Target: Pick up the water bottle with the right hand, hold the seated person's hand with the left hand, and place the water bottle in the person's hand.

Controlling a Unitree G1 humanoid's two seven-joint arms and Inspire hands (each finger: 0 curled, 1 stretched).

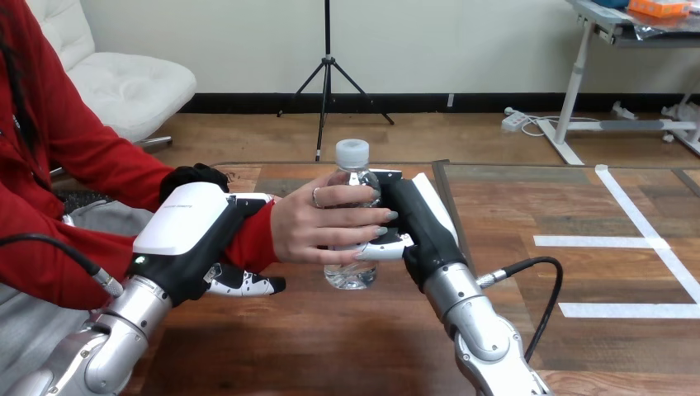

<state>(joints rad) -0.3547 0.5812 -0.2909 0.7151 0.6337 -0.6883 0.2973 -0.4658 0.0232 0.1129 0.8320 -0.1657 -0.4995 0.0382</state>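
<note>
There is one clear plastic water bottle (350, 272) with a white round cap, and it is held straight up near the middle of the brown wooden table (330, 346). Its bottom is a little way above the table top, so it does not touch.

Three hands are close to it: two robot hands and one person's hand.

The robot's right hand (413, 227) is on the right side of the bottle. Its black-and-white fingers (386, 247) are curled round the bottle, so it grips it.

The person's hand (326, 227) comes in from the left. Its fingers wrap round the middle of the same bottle, so two hands are on it at once.

The robot's left hand (186, 223) sits on the person's wrist, just behind that hand, where the red sleeve (252, 239) ends. Its white back is on top and its thumb (248, 285) lies under the wrist, clamped round it.
</note>
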